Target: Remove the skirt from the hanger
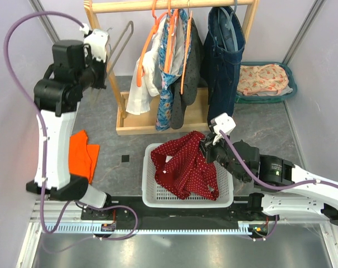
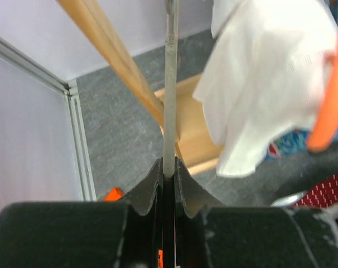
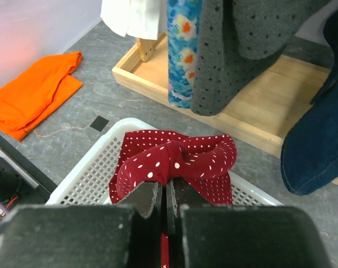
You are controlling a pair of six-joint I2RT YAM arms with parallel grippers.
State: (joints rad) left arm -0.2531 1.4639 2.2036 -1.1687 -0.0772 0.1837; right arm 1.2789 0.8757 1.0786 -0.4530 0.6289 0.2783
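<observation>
Grey tabletop (image 1: 269,131) — lilac walls (image 1: 7,167), wooden rack (image 1: 136,127).

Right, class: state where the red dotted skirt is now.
In the top view the skirt hangs over the white basket at near centre, below the wooden rack, with the right gripper shut on its upper right edge.

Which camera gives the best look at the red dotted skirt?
The top external view: the whole skirt hangs over the white basket. The right wrist view shows only the bunch pinched by the right gripper; the left wrist view catches just a corner.
</observation>
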